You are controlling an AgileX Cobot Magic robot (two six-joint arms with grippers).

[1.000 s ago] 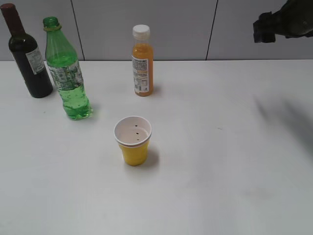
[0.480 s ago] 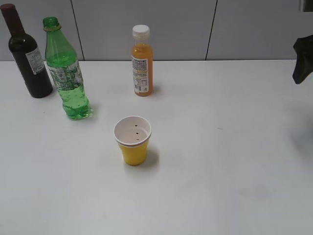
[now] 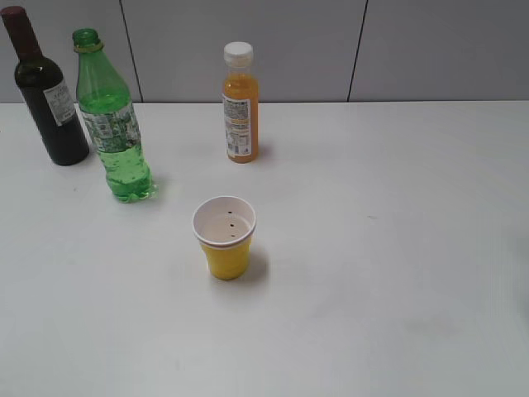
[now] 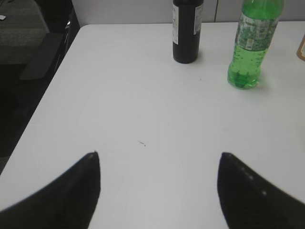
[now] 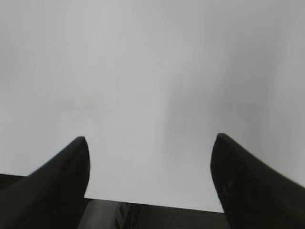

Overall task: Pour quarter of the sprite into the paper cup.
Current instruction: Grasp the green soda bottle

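Both end effectors are wide open, holding nothing: left end effector [image 4: 159, 164], right end effector [image 5: 148, 145]. Paper cup [image 3: 225, 237], light and squashy, stands mid-tabletop [image 3: 397, 248]. Sprite [image 3: 111, 120] at its 10 o'clock looks heavy, slippery; grab its middle.

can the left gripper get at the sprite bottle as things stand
Probably yes. In the left wrist view the left gripper is open, with bare table between it and the sprite bottle. The wine bottle stands apart to its left, not in the path.
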